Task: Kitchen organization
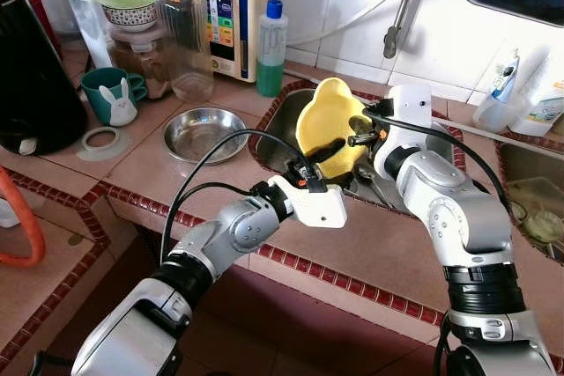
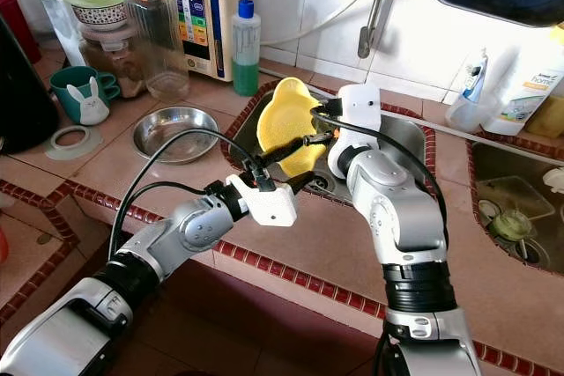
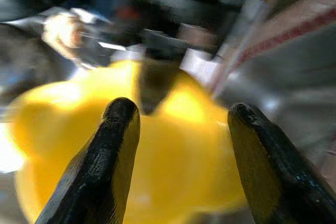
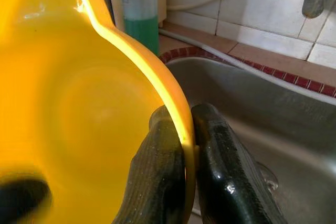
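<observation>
Bowl: yellow bowl (image 1: 328, 121) is tipped up on edge over the sink (image 1: 445, 143), not on the worktop (image 1: 370, 253).
Right end effector (image 4: 185, 148): fingers pinched together on the bowl's thin rim, one inside, one outside. That's your only hold.
Left end effector (image 3: 181, 145): fingers spread apart, nothing between them, pointed at the bowl's yellow wall from close in.
Risk 1: rim pinch is narrow and the plastic looks slick, possibly wet. Swing it fast and you'll likely see it pivot or slip out into the sink.
Risk 2: push the left arm further and a fingertip may knock the bowl and lever it out of the right grip.
Risk 3: left arm's black cable (image 1: 198, 178) loops over the worktop near the steel bowl (image 1: 204, 133). A sideways sweep could drag it.
Risk 4: glass jar (image 1: 185, 37) and green bottle (image 1: 270, 50) stand just behind the sink edge, so lift clear before you move toward them.
</observation>
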Available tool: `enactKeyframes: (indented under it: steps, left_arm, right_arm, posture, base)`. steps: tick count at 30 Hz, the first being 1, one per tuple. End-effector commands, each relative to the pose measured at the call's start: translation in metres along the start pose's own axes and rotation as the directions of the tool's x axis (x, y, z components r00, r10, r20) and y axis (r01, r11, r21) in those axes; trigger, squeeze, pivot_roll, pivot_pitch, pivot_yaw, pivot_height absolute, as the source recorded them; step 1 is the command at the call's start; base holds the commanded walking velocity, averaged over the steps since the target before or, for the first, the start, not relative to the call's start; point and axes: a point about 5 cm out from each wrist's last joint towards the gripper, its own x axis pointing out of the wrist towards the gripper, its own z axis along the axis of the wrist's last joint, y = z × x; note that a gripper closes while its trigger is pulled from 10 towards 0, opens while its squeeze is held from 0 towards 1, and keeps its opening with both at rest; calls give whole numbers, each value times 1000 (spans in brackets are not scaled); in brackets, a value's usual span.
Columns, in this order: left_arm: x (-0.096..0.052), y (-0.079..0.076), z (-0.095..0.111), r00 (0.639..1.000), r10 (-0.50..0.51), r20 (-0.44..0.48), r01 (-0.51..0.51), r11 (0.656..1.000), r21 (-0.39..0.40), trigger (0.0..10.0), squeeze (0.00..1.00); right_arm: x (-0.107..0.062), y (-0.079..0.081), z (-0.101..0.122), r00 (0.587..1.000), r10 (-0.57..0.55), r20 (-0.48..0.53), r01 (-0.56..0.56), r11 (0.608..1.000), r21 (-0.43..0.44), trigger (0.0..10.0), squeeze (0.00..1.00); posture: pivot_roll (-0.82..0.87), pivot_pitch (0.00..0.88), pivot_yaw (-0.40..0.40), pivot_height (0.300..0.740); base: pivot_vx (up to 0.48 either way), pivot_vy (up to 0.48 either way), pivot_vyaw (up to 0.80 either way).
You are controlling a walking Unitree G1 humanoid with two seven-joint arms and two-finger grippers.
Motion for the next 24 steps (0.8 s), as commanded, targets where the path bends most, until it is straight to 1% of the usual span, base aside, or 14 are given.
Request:
enactKeyframes:
  steps: [1,6,7,9,10,11,14,17,19,21,22,23,24]
  left_arm:
    - [8,25,6,994,105,40,-106,994,10,10000,1000]
    - [8,28,6,992,122,42,-122,992,2,10000,1000]
    - [8,31,7,987,155,48,-154,988,-18,10000,1000]
    - [8,32,8,985,164,49,-163,986,-23,10000,1000]
    - [7,36,11,978,199,65,-195,979,-60,10000,1000]
    - [7,38,13,975,212,71,-206,975,-77,10000,1000]
    - [5,41,15,969,231,84,-224,971,-88,10000,1000]
    - [2,45,15,963,257,78,-248,963,-110,10000,1000]
    - [-4,44,11,961,272,39,-263,952,-153,10000,1000]
    - [-11,40,5,959,282,-13,-278,938,-204,10000,1000]
    - [-11,40,5,959,282,-13,-278,938,-204,10000,1000]
    - [-17,38,-1,955,291,-62,-297,923,-246,10000,1000]
    - [-21,38,-4,950,300,-89,-313,912,-264,10000,1000]
  right_arm:
    - [-1,-5,-10,999,-16,-44,16,1000,6,0,0]
    - [0,-7,-10,999,-21,-42,21,1000,6,0,0]
    - [1,-8,-10,999,-25,-40,25,1000,6,0,0]
    - [1,-8,-10,999,-26,-40,26,1000,6,0,0]
    - [4,-11,-11,998,-42,-36,42,999,-5,0,0]
    - [5,-13,-12,998,-49,-35,49,999,-10,0,0]
    - [8,-16,-14,997,-63,-37,62,998,-22,0,0]
    - [13,-22,-17,995,-89,-39,86,994,-64,0,0]
    - [19,-27,-17,993,-114,-23,111,989,-96,0,0]
    - [26,-30,-17,991,-134,-9,132,985,-110,0,0]
    - [26,-30,-17,991,-134,-9,132,985,-110,0,0]
    - [30,-34,-15,988,-156,18,157,980,-121,0,0]
    - [33,-37,-14,985,-171,35,174,977,-127,0,0]
  posture:
    - [196,0,-66,740]
    - [196,0,-67,740]
    - [197,0,-68,740]
    - [197,0,-68,740]
    - [201,0,-68,740]
    - [201,0,-68,740]
    - [207,0,-69,740]
    - [220,0,-72,740]
    - [233,0,-73,740]
    - [244,0,-73,740]
    - [244,0,-73,740]
    - [252,0,-73,740]
    - [255,0,-73,740]
  base:
    - [0,0,0]
    - [0,0,0]
    - [0,0,0]
    - [0,0,0]
    - [0,0,0]
    - [0,0,0]
    - [0,0,0]
    - [0,0,0]
    - [0,0,0]
    - [0,0,0]
    - [0,0,0]
    - [0,0,0]
    - [0,0,0]
